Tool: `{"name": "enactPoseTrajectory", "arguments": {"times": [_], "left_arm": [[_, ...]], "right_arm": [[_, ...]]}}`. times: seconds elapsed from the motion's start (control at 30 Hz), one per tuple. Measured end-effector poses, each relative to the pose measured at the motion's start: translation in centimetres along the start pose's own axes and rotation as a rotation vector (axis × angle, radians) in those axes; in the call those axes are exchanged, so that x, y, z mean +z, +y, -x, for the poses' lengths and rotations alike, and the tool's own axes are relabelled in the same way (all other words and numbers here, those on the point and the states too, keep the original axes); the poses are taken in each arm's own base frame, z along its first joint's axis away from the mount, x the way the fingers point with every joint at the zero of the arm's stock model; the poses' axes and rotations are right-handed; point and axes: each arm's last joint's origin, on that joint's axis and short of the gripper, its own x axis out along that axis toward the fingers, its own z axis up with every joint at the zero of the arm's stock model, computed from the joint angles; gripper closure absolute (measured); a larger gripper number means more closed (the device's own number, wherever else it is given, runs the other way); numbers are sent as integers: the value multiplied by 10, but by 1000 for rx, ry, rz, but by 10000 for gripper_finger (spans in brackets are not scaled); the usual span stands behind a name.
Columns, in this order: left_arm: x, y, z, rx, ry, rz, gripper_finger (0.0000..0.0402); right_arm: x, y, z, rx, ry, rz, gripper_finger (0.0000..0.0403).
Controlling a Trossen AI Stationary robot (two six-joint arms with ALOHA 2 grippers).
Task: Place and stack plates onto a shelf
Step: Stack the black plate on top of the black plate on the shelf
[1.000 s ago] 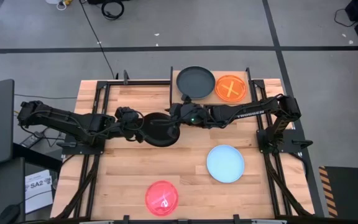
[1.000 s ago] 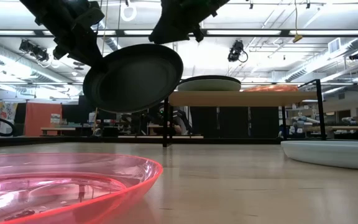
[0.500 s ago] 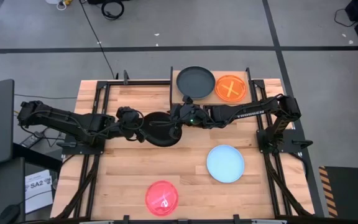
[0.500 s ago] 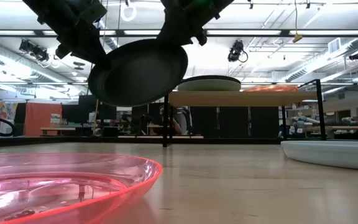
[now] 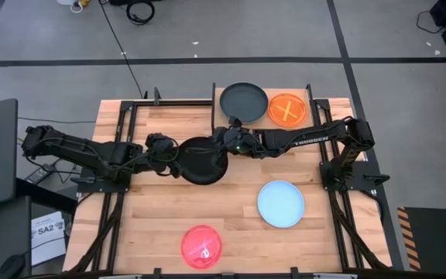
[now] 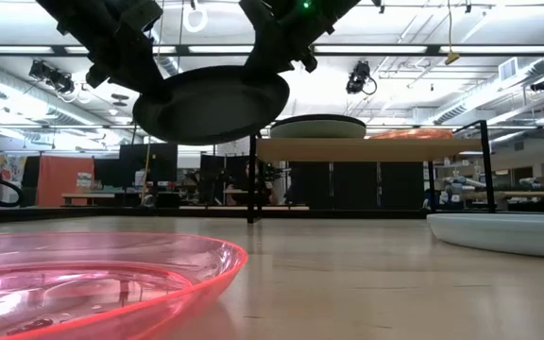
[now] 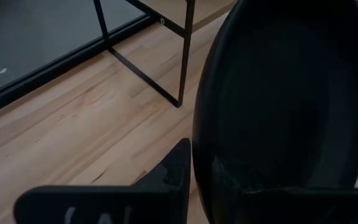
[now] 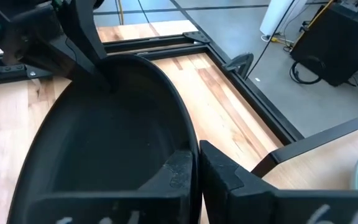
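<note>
While the black plate (image 5: 202, 160) hung in the air over the counter (image 5: 161, 225), just short of the shelf (image 5: 310, 108), we judged the handover should finish only once the right gripper (image 5: 224, 146), pinched on its rim, held firm. The left gripper (image 5: 166, 163) gripped the opposite edge. How tightly it was still clamped, we could not tell. The shelf's top was partly hidden under the plates already there.
</note>
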Motion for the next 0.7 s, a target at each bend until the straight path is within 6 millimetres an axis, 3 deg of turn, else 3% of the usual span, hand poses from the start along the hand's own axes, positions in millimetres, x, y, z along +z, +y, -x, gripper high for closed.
{"name": "enactPoseTrajectory", "arguments": {"times": [0.27, 0.7], "left_arm": [[2, -2, 0, -15, -19, 7, 329], [3, -2, 0, -17, -29, 21, 245]], "right_arm": [[1, 0, 0, 4, -6, -4, 383], [5, -7, 8, 7, -1, -11, 383]]}}
